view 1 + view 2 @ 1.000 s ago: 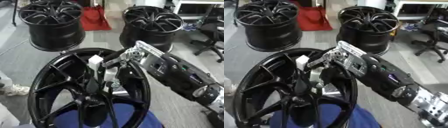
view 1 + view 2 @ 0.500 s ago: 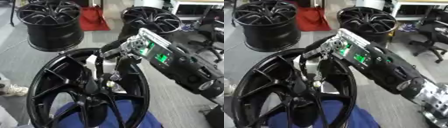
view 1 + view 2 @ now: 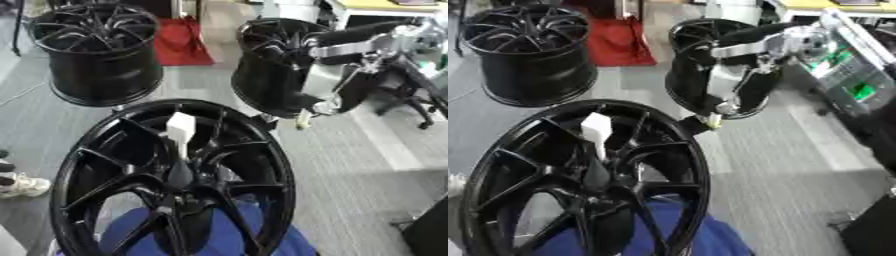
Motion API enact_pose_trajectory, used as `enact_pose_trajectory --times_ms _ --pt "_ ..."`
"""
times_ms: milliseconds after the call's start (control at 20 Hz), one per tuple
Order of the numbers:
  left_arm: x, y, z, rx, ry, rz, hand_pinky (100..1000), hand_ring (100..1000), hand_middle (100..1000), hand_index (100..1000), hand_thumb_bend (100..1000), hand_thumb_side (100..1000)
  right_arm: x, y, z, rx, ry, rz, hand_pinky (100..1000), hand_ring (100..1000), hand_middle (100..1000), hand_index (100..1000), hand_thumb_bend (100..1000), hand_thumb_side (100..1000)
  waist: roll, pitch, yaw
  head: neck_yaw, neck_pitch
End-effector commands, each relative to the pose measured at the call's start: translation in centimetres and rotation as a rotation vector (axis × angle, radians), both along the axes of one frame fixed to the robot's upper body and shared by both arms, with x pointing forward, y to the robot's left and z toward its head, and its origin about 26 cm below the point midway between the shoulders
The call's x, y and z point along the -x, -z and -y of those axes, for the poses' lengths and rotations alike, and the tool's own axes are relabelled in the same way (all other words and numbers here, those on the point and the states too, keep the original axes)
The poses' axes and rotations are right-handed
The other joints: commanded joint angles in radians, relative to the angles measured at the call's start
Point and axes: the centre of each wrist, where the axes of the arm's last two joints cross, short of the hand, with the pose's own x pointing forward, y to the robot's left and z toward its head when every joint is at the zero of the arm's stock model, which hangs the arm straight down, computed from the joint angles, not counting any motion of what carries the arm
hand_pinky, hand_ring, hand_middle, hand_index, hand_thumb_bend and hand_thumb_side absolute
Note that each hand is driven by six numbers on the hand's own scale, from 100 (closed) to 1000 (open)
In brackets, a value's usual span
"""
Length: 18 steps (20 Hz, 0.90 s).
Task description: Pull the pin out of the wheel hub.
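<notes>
While the right hand (image 3: 328, 82) hangs at two o'clock above the wheel hub (image 3: 175, 180), its fingers pinch a small yellowish pin (image 3: 302, 120). A white block (image 3: 180, 131) sticks up inside the hub.

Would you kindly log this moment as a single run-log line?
right hand: raised right of the wheel hub, off it | small pale thing at its fingers | white piece on hub | left hand: unseen

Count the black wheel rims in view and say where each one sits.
3. One large black spoked wheel rim stands nearest, low in the picture. A second black rim stands raised above the floor at far left. A third stands at far centre, partly behind the robot's right arm.
</notes>
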Motion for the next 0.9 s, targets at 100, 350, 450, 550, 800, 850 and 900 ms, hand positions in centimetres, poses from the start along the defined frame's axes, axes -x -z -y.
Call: enact_pose_trajectory --times_ms 100,350,450,550,800,850,900 --pt "0.0 -0.8 -0.6 -0.023 -0.019 0.022 555 620 639 810 100 741 1.6 2.1 6.3 0.006 0.339 0.116 445 520 598 792 100 100 0.003 -0.007 -0.006 0.013 -0.019" --pt "0.0 -0.8 -0.6 -0.017 -0.028 0.025 555 620 638 810 100 740 4.0 10.4 11.1 -0.081 0.686 0.133 895 907 883 946 343 430 0.013 -0.002 -0.014 0.024 -0.022" --pt "0.1 -0.7 -0.6 -0.014 -0.029 0.026 555 620 638 810 100 741 5.0 12.7 12.1 -0.117 0.794 0.175 904 916 896 941 363 474 0.018 -0.001 -0.016 0.026 -0.022" --pt "0.1 -0.7 -0.6 -0.011 -0.032 0.026 555 620 638 810 100 741 5.9 14.5 12.5 -0.161 0.88 0.24 898 909 889 936 360 472 0.022 0.001 -0.019 0.025 -0.02" --pt "0.1 -0.6 -0.5 -0.007 -0.03 0.026 555 620 638 810 100 742 7.1 16.2 11.9 -0.251 0.967 0.398 814 842 838 915 305 422 0.028 0.004 -0.021 0.026 -0.018" --pt "0.1 -0.6 -0.5 -0.006 -0.029 0.025 555 620 638 810 100 742 7.3 16.3 11.5 -0.272 0.968 0.428 790 825 828 910 292 410 0.029 0.005 -0.021 0.026 -0.018" --pt "0.1 -0.6 -0.4 -0.005 -0.029 0.025 555 620 637 810 100 742 7.4 16.4 10.9 -0.307 0.958 0.465 761 806 819 902 279 400 0.031 0.005 -0.021 0.026 -0.018"
